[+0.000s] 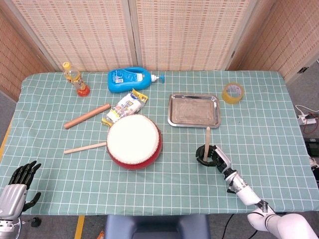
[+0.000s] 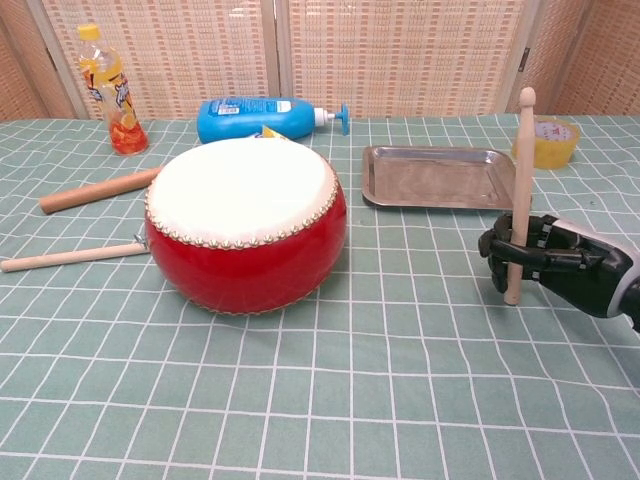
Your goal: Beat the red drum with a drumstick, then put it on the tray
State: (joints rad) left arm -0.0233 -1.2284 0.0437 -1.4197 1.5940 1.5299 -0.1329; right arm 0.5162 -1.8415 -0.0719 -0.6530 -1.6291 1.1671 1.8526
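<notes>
The red drum (image 1: 134, 141) (image 2: 247, 225) with its white skin stands at the table's middle. My right hand (image 1: 214, 156) (image 2: 545, 255) grips a wooden drumstick (image 1: 207, 139) (image 2: 520, 190) near its lower end, holding it upright to the right of the drum, its bottom tip on the cloth. The steel tray (image 1: 194, 110) (image 2: 435, 176) lies behind the hand, with nothing in it. A second drumstick (image 1: 84, 148) (image 2: 70, 257) lies flat left of the drum. My left hand (image 1: 17, 185) is held open in the air at the table's near left corner, holding nothing.
A thick wooden rod (image 1: 86, 116) (image 2: 98, 190) lies left of the drum. A snack packet (image 1: 126, 106), a blue soap bottle (image 1: 130, 79) (image 2: 260, 118) and an orange drink bottle (image 1: 75, 78) (image 2: 110, 90) sit behind. A yellow tape roll (image 1: 233, 93) (image 2: 548, 142) is right of the tray.
</notes>
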